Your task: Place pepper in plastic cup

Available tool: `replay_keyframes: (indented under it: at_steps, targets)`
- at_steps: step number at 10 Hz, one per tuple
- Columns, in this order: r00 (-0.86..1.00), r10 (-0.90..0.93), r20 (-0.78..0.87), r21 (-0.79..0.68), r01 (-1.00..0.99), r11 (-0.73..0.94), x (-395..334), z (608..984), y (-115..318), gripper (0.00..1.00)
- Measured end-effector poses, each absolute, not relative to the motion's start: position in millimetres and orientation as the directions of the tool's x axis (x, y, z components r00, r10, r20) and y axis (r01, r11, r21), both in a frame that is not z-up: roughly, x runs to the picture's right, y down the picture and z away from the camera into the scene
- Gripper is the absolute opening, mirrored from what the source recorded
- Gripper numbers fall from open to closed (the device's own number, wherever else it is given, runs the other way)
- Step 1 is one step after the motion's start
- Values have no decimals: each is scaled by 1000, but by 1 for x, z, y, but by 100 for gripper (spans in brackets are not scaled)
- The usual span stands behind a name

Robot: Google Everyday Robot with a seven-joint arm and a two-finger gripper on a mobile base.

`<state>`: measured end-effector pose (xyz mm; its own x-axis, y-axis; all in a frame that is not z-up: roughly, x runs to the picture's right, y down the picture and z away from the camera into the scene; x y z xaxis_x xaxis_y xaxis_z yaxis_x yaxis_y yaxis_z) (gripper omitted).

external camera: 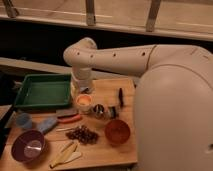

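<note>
The red-orange pepper (70,119) lies on the wooden table (127,150), left of the middle. The small pale grey-blue plastic cup (23,121) stands near the table's left edge, left of the pepper, with a flat blue cloth (46,124) between them. My white arm bends down from the right. My gripper (84,92) hangs just above a small orange cup (84,102), up and to the right of the pepper and far from the plastic cup. The wrist sits above the gripper.
A green tray (44,91) sits at the back left. A purple bowl (28,146), yellow strips (65,154), a dark cluster of small fruit (82,135), an orange bowl (117,132), small metallic items (102,111) and a black stick (120,96) also lie on the table.
</note>
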<state>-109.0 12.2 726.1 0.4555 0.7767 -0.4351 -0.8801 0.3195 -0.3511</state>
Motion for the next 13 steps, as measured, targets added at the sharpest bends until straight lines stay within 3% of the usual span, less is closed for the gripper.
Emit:
replay_keyframes:
  at_steps: [6, 13]
  targets:
    - [521, 761, -386, -401, -838, 371, -117, 725, 22, 68]
    - [594, 765, -249, -562, -732, 385, -154, 737, 49, 68]
